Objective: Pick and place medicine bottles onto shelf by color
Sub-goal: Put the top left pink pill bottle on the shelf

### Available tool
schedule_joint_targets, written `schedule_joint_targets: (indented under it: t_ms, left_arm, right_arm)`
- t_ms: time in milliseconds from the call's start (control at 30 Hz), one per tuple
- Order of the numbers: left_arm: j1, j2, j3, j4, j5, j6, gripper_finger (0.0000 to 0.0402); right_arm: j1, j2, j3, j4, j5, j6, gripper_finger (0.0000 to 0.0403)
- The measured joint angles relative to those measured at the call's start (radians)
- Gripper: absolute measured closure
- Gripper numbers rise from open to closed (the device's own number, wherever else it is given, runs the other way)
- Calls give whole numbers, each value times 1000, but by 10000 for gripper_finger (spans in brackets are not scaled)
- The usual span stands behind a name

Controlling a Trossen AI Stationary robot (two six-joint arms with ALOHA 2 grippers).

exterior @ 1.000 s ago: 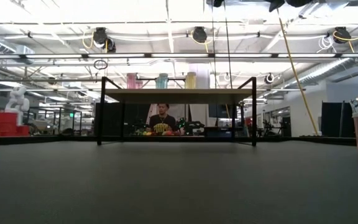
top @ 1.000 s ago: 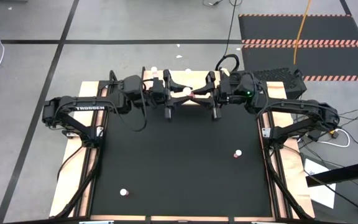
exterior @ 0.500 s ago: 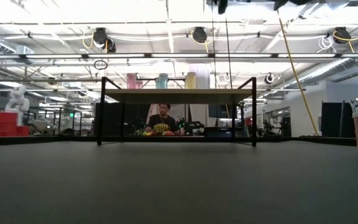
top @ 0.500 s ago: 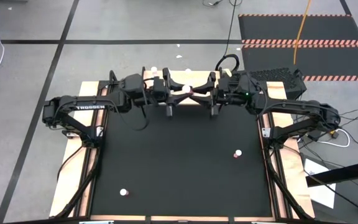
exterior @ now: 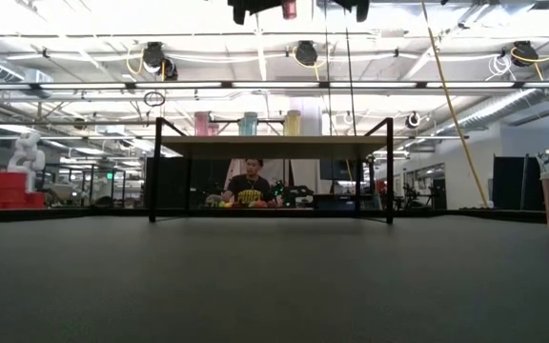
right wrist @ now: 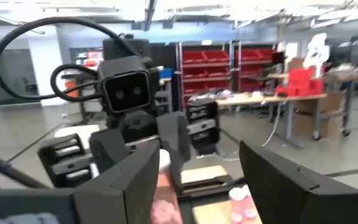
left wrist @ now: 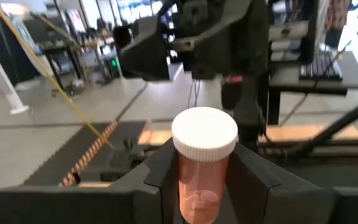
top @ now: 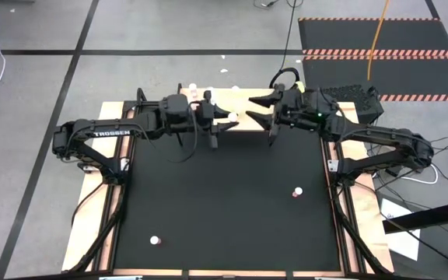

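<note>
My left jaws (top: 222,118) are clenched on a pink bottle (left wrist: 204,163), which stands upright between my fingers (left wrist: 261,180) with its white cap uppermost; in the high view its cap shows at about the middle of the shelf (top: 239,96), at the table's far edge. So the bottle's long axis runs straight up and down, square to the shelf board, and it needs only to go down to stand on it. From the low view, three bottles already stand on the shelf toward its left: pink (exterior: 201,124), pale blue (exterior: 248,124) and yellow (exterior: 293,123), and I cannot tell how high mine hangs over them. My right jaws (top: 257,109) face the left ones just across the shelf, released and holding nothing. Two loose bottles remain on the black table (top: 224,202): one near the front left (top: 155,240), one at the right (top: 297,191), nearer my right arm.
</note>
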Motion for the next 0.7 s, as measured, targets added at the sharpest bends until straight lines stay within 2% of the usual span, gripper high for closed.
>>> schedule_joint_targets:
  t_ms: [367, 700]
  left_arm:
    - [-6, 0, 0, -158, 0, 56, 286]
    - [-6, 1, 0, -194, 0, 42, 286]
  right_arm:
    - [43, 121, 0, 28, -116, 4, 170]
    - [61, 188, 0, 64, -143, -35, 170]
